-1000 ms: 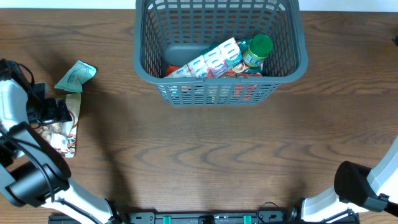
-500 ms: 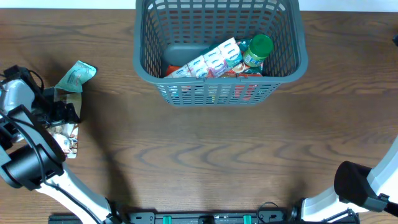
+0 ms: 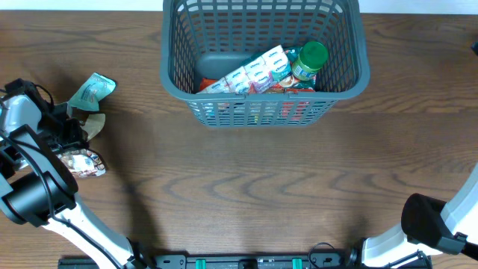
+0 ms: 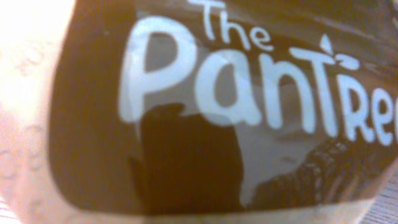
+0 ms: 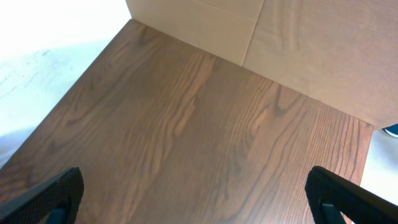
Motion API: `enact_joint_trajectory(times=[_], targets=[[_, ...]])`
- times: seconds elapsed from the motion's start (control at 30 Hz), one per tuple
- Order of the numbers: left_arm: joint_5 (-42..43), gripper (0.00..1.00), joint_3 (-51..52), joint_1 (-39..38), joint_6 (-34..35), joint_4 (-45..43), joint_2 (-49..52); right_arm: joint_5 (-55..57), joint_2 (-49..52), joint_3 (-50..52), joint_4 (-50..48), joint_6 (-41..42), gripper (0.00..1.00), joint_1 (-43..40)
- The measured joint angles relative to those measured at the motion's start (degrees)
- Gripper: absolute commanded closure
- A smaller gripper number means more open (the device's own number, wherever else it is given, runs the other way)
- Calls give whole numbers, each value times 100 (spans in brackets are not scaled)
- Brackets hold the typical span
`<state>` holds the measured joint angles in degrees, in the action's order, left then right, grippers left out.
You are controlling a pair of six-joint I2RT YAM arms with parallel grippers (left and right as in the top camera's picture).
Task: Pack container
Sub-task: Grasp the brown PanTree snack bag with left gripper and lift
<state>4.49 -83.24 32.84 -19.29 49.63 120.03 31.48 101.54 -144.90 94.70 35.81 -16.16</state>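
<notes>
Now, the container [image 3: 263, 112]: a big dark grey basket with holes in its sides. It sits at the far middle of the table [image 3: 261, 187], the right way up.
Inside the container: white and teal packets [image 3: 258, 71] lie in a slanted row. A bottle [image 3: 308, 60] with a green lid lies just beside them on the right. A red packet [image 3: 293, 88] peeks out under them by the near wall.
Brown snack pouch [image 3: 86, 162]: at the left edge of the table, well apart from the container. It looks bent and scrunched. In the left wrist view it fills almost the whole picture, very close and blurry, with big white letters that start "The" and "PanTre".
Left tool [image 3: 71, 134]: closed tight on the brown snack pouch, pinching it near the middle. I cannot tell if the pouch is off the table or touching it.
Green packet [image 3: 91, 91]: crumpled, on the table just beyond the pouch. I cannot tell if the two touch.
Left arm [image 3: 33, 202]: comes up from the near left corner and bends over the pouch.
Right tool [image 5: 196, 202]: wide open with nothing in it. Its two dark fingertips [image 5: 56, 196] show in the bottom corners of the right wrist view, over bare wood.
Right arm [image 3: 441, 220]: tucked at the near right corner, well apart from the container.
Cardboard box [image 5: 298, 43]: stands past the table's edge in the right wrist view.
</notes>
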Motion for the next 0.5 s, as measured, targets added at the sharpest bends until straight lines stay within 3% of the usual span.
enact_joint_trajectory(times=[0.3,0.5], targets=[[127,94,-295,2,313,413,-109,0,0,0,0,0,1,0],[1338,94,-977,0,428,369,-1178,0,0,0,2,0,1,0]])
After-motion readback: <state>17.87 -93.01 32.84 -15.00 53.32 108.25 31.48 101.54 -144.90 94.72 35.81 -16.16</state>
